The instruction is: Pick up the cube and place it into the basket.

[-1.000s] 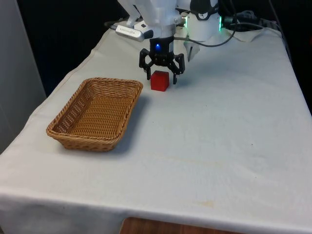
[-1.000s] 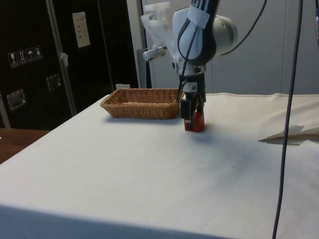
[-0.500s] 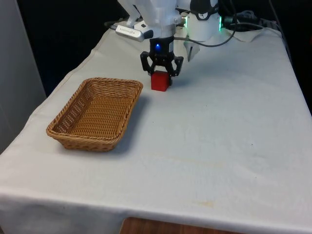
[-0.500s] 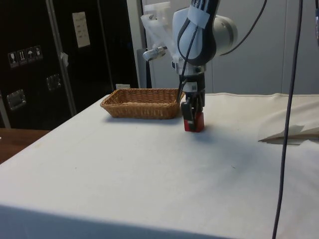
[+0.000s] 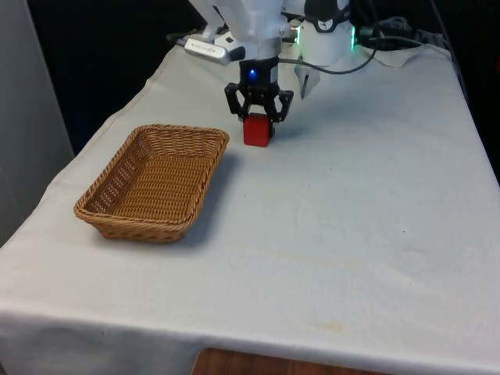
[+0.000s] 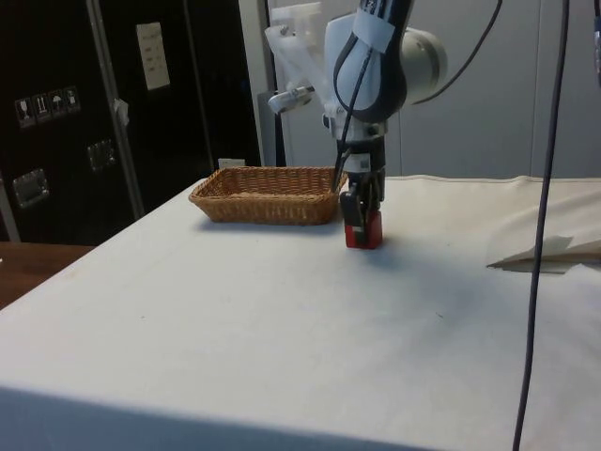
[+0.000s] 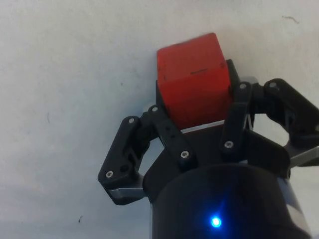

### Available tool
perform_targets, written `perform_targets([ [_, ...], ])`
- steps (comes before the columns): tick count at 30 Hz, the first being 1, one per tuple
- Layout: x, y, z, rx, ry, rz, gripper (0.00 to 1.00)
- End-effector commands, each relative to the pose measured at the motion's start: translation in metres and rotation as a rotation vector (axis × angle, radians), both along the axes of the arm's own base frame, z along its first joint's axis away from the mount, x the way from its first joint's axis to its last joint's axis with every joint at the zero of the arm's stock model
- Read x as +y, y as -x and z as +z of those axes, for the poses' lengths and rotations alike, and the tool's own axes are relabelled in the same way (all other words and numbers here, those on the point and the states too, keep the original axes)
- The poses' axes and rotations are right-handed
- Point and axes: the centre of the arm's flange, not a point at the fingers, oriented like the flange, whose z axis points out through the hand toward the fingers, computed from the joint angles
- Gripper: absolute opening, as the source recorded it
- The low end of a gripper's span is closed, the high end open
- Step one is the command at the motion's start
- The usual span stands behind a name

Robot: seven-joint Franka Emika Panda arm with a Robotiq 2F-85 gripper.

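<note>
The red cube [image 5: 257,130] is clamped between the black fingers of my gripper [image 5: 258,123], which is shut on it. It sits on the white cloth, a little to the front view's right of the basket's far corner. In the side view the cube [image 6: 365,228] sits under the gripper [image 6: 362,218] next to the basket's near end. The wrist view has the cube [image 7: 194,79] pinched between both fingers [image 7: 167,130]. The brown wicker basket [image 5: 211,146] lies empty on the front view's left; in the side view the basket [image 6: 266,197] stands behind the gripper.
A folded white paper [image 6: 549,254] lies on the cloth at the side view's right. A dark cable [image 6: 545,207] hangs down there. Cables and the robot's base [image 5: 328,39] crowd the table's far end. Open cloth stretches towards the front edge.
The fingers have shut from wide open onto the cube. The cube still sits on the cloth.
</note>
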Motion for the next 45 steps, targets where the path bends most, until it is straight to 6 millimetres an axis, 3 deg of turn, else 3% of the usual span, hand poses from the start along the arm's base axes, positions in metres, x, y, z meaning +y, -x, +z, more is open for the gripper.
perform_targets([
  [1,-0.001,0.001,0.005,-0.002,-0.002,-0.002,0.01],
  [45,-0.005,-0.010,0.097,-0.030,-0.088,0.014,0.01],
])
